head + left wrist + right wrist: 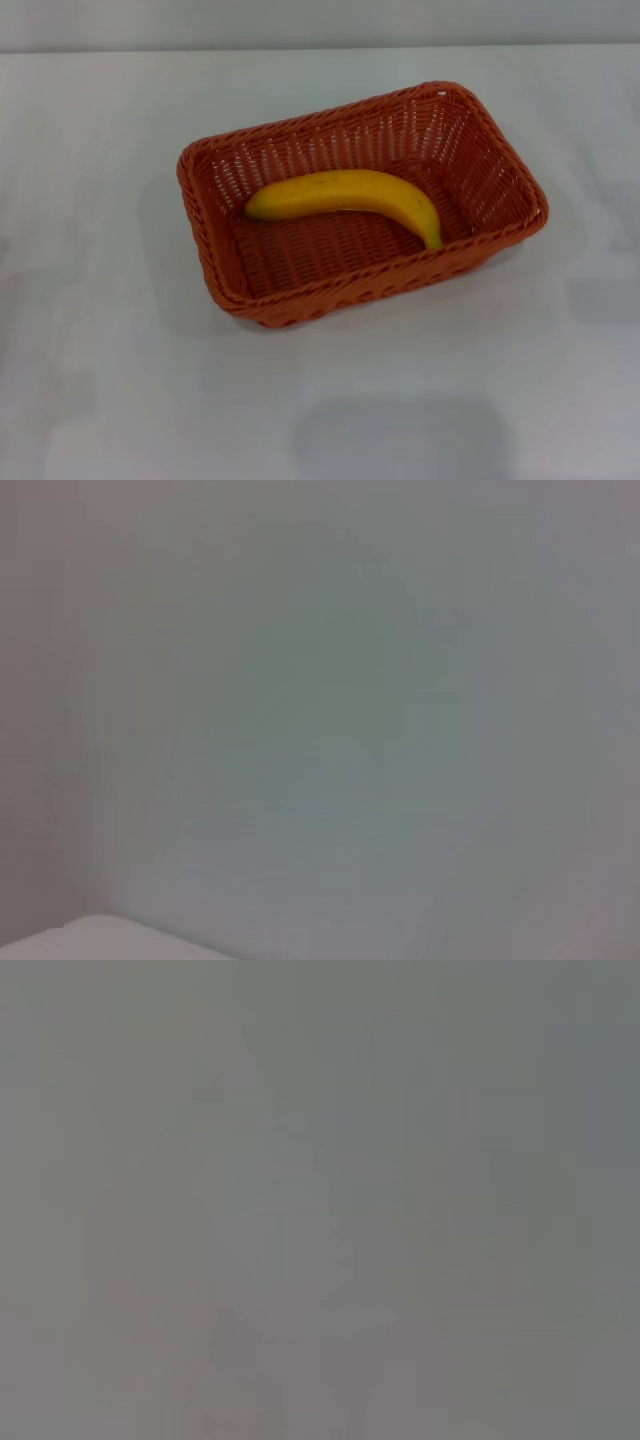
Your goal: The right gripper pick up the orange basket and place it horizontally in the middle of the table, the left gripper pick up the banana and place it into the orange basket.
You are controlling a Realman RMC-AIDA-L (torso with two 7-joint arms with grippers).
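Note:
The orange basket [280,300] stands on the white table [100,350] near the middle of the head view, its long side running left to right and slightly turned. Inside it lies the yellow banana [350,195], curved, with its stem tip toward the right wall. Neither the left gripper nor the right gripper shows in any view. Both wrist views hold a plain grey surface, with a white edge at the lower left of the left one.
The table's far edge [320,48] runs along the top of the head view, with a grey wall behind it. Bare white tabletop surrounds the basket on all sides.

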